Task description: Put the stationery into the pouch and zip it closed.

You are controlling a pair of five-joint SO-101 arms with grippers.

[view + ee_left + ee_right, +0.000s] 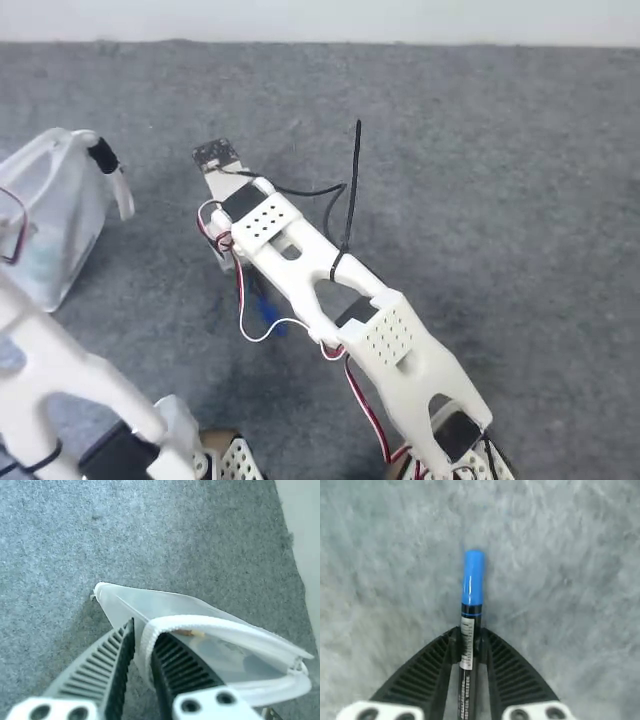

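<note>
Marker (471, 595) and pouch (48, 210) lie well apart, and the coming move turns on that gap. The right gripper (468, 641) pinches the marker's barrel, its ribbed fingers pressed in on both sides. The marker's long axis runs straight out along the gripper's own line, with the blue cap leading past the fingertips over the grey mat (500, 200). Whether the cap touches the mat cannot be told.

Seen from above, the right arm stretches long over the middle of the mat with its wrist bent down. The pouch lies off to that gripper's side, towards the left arm. The left gripper (141, 645) is the nearer one. Its fingers are closed on the pouch's white zipper rim, the band passing between them, and the mouth gapes just ahead of its tips. Something small and yellowish sits inside near the rim.

On this showing, the marker would need to swing sideways across and enter cap first while the left arm holds the opening. The zipper is not yet drawn.
</note>
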